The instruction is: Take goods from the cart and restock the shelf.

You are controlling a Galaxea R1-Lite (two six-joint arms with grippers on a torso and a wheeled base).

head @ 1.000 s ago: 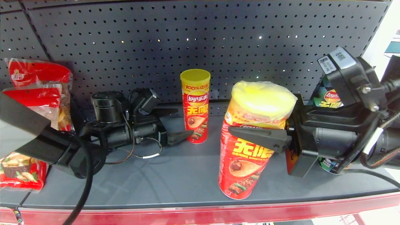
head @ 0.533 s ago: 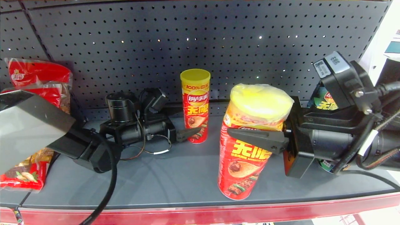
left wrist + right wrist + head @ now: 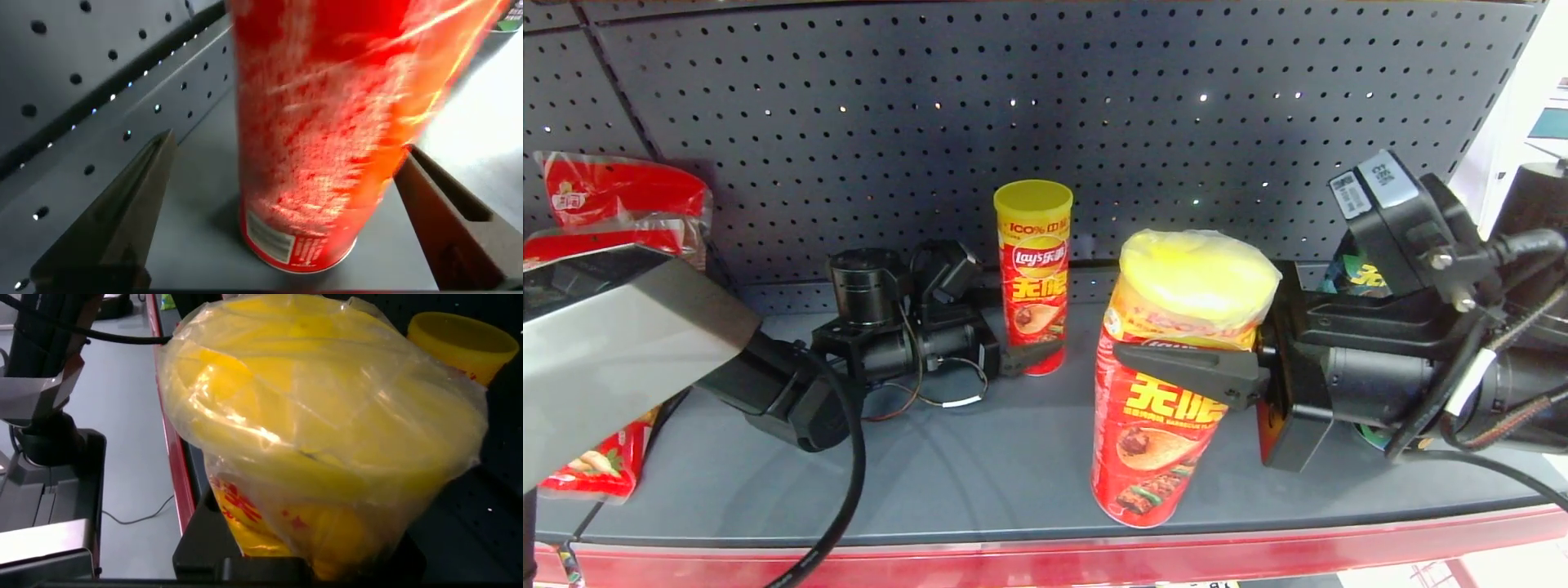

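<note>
As the right gripper [image 3: 1156, 343] clamps the large chip can [image 3: 1168, 441] from the side, the can stands upright at the shelf [image 3: 980, 474], long axis vertical, yellow lid up, forward and right of the small chip can [image 3: 1033, 278]. Beside that small can, the left gripper [image 3: 282, 204] is spread wide, 1 finger on either side.

A large red chip can [image 3: 1168, 408] (yellow lid under clear film) stands at lower centre-right, near the front edge of the shelf [image 3: 980, 474]. A smaller red chip can [image 3: 1034, 282], yellow-lidded, stands upright at centre, farther back.
</note>
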